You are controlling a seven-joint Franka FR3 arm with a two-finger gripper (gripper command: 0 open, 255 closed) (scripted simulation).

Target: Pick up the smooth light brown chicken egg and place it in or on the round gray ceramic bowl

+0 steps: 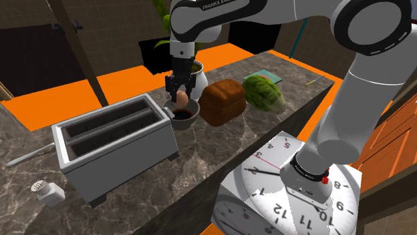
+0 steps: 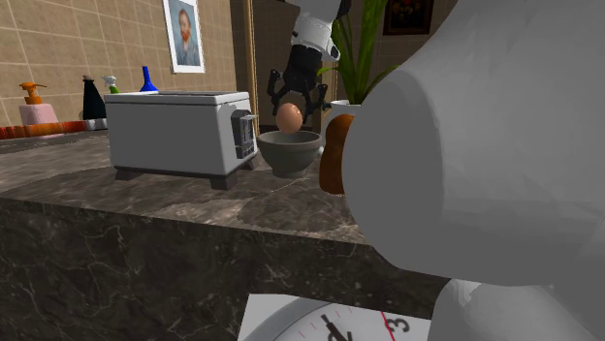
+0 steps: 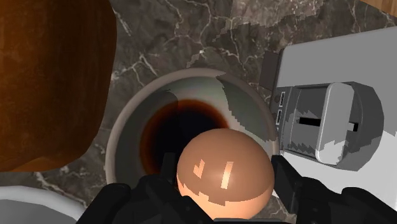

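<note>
A smooth light brown egg [image 1: 182,99] hangs just above the round gray bowl [image 1: 192,110], whose inside is dark brown. My black gripper [image 1: 182,92] points straight down over the bowl and is closed on the egg. Its fingers hold the egg in the second exterior view, where the egg [image 2: 289,118] sits low between the fingertips of the gripper [image 2: 296,105], right over the bowl [image 2: 289,151]. Seen from the wrist, the egg [image 3: 224,173] lies between the gripper [image 3: 222,188] fingers, with the bowl [image 3: 130,124] directly beneath.
A gray two-slot toaster [image 1: 113,143] stands close beside the bowl. A brown bread loaf [image 1: 224,101] sits on the bowl's other side, with a green leafy vegetable [image 1: 264,92] beyond it. A white plant pot [image 1: 198,77] stands behind the bowl. A shaker [image 1: 47,192] lies at the counter's near end.
</note>
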